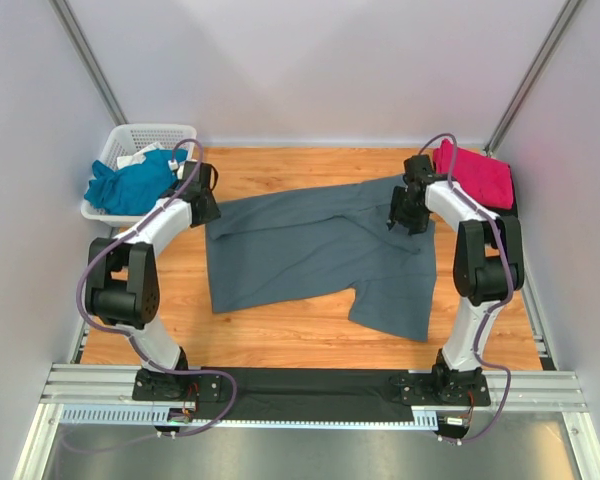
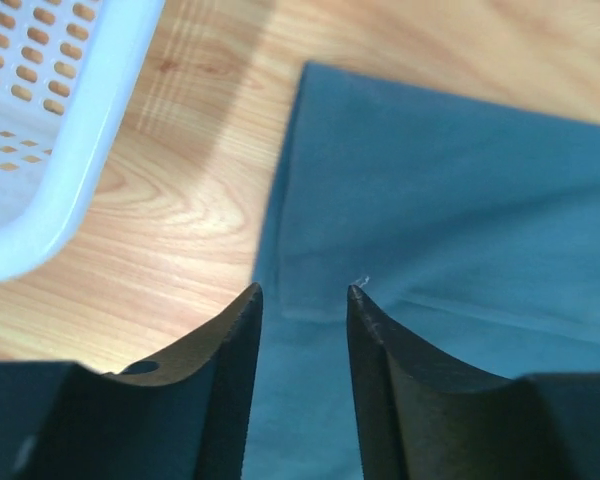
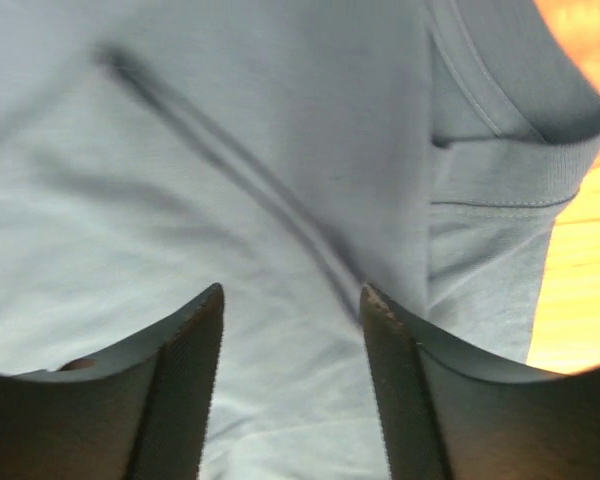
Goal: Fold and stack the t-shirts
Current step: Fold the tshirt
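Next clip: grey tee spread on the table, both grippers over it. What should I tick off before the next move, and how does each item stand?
1. Left gripper open: ok, jaws apart over the grey t-shirt's edge.
2. Right gripper open: ok, jaws apart beside the collar.
3. Grey t-shirt lying flat: not ok, a crease runs across it.
4. Fingers touching cloth: cannot tell.
5. Pink t-shirt out of the way: ok, at the far right corner.
6. Teal t-shirt in the basket: ok.
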{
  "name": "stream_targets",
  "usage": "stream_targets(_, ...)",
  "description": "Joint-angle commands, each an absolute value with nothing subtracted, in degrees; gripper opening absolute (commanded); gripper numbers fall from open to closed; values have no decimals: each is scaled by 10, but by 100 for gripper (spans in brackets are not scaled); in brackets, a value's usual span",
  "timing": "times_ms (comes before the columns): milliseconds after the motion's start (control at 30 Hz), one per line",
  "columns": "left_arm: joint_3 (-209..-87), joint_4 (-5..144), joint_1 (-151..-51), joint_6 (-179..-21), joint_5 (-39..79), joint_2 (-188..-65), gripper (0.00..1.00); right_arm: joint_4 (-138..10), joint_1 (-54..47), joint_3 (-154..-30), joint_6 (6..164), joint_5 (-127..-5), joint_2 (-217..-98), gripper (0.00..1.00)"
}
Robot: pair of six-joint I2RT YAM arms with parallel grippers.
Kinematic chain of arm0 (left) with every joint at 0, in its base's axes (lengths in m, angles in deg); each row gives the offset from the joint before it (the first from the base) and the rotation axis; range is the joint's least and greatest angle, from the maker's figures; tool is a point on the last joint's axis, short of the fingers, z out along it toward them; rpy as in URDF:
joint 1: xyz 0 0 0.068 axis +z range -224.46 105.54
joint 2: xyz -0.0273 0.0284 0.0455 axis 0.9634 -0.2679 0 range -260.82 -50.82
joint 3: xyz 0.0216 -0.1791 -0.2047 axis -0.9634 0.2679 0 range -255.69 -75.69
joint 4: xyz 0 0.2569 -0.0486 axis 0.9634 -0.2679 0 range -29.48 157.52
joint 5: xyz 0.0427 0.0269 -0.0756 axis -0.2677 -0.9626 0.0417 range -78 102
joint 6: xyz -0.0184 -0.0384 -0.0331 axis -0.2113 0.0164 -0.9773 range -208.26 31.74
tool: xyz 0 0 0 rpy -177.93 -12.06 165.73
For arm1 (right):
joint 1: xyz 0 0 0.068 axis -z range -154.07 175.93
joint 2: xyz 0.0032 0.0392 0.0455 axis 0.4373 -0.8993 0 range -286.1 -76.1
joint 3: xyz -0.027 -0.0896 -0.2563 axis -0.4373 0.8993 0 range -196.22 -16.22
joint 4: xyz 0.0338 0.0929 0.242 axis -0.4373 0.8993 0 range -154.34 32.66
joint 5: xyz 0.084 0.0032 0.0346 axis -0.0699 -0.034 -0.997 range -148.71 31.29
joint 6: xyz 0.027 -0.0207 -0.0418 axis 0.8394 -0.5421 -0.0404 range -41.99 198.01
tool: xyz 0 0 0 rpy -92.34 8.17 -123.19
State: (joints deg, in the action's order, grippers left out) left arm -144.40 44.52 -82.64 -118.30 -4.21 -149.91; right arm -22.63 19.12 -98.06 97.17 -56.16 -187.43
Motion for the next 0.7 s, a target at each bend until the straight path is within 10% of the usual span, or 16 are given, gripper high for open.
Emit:
stream_targets(0,-1472,428,-846,-1173,-28,-1440,47,-241,193,-1023,968,-616,-1815,60)
stream_targets(667,-1454,455,-938,-1204,59,-1428,52,-328,171,-1131,1047,-618,-1983,64)
